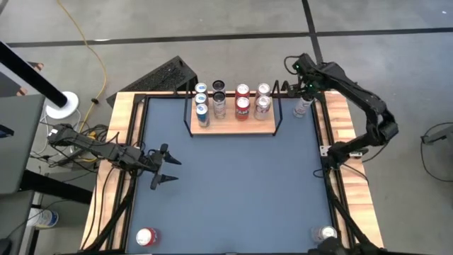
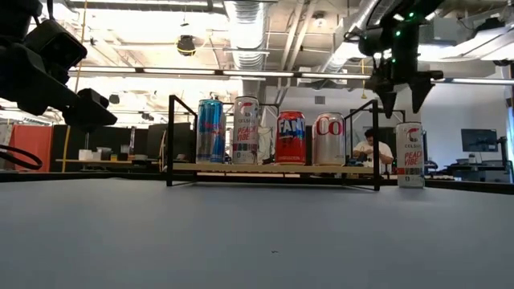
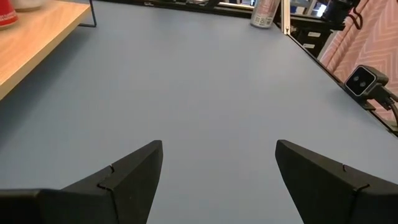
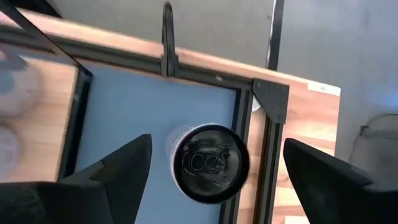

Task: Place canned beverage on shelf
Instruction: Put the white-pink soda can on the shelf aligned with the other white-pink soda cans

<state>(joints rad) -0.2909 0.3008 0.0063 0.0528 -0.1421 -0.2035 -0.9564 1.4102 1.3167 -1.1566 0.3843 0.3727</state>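
Spread right hand (image 4: pixel 211 168) hangs over a can (image 4: pixel 210 163) beside the shelf (image 1: pixel 233 129); descending off-centre could tip it off the desk (image 1: pixel 233 191).

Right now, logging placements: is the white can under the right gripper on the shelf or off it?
Off: the white can stands upright on the tabletop just outside the shelf.

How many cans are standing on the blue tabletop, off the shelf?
3: a white can just right of the shelf, beneath the right gripper; a red can at the near-left corner; a silver can at the near-right corner. None seems hidden.
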